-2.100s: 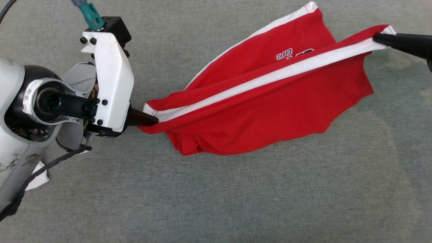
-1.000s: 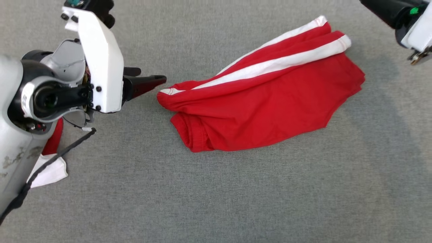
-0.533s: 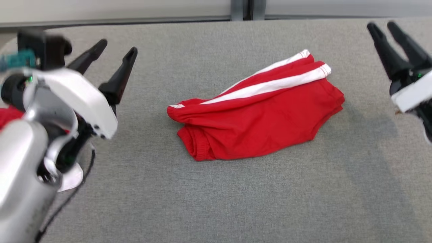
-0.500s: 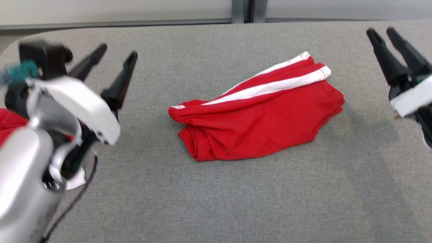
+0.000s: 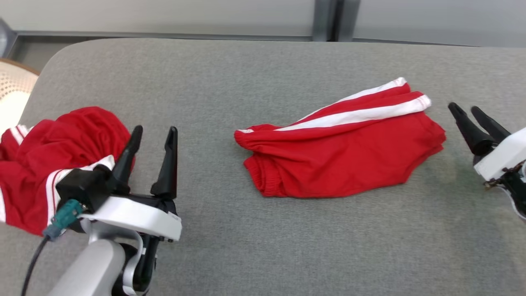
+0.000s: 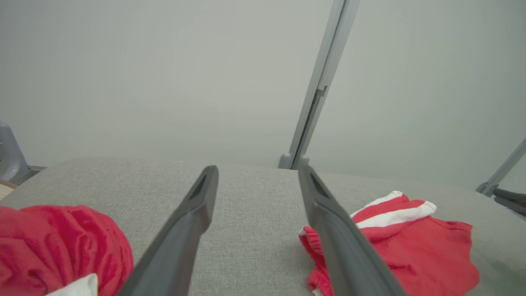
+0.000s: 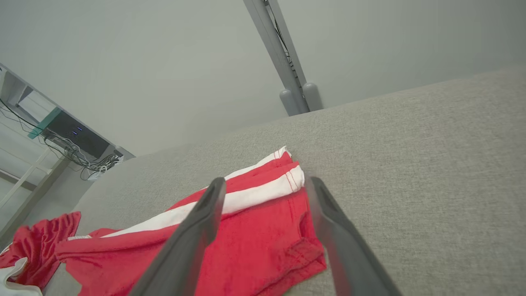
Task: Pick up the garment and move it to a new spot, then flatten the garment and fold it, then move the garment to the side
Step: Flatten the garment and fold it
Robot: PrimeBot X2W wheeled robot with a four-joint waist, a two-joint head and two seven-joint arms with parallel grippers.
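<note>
Garment [image 5: 341,160] lies folded on the bench [image 5: 263,246], well apart from the crumpled pile [image 5: 61,144]; soft, light, probably floppy; pinch its striped corners; left hand [image 5: 155,130] beside the pile, right hand [image 5: 463,107] farthest from it, both spread.

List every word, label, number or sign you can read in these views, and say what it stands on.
No text can be read.
The folded red garment bears plain white stripes, with no lettering on the side facing up.
The crumpled red garment at the left likewise has none legible.
</note>
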